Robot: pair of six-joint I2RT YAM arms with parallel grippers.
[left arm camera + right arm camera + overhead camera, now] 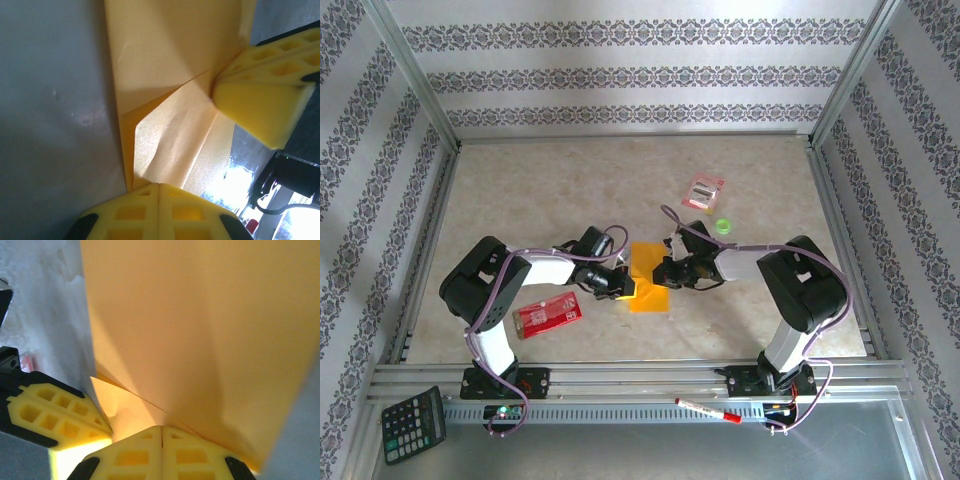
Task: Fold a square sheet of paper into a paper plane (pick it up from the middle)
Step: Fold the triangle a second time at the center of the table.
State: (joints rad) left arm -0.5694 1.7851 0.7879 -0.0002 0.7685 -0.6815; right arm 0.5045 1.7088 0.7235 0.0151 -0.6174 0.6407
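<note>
Both arms folded inward, left claw (pixel 622 285) pinched shut, right claw (pixel 661 271) pinched shut, tips nearly meeting

text: none legible | red packet (pixel 548 314): print too small

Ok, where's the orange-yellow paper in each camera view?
Top external: orange-yellow paper centred on table, between left gripper and right gripper.
Left wrist: paper spans centre and top.
Right wrist: paper spans upper right.
Shared landmark: yellow foam fingers meeting at its fold.
</note>
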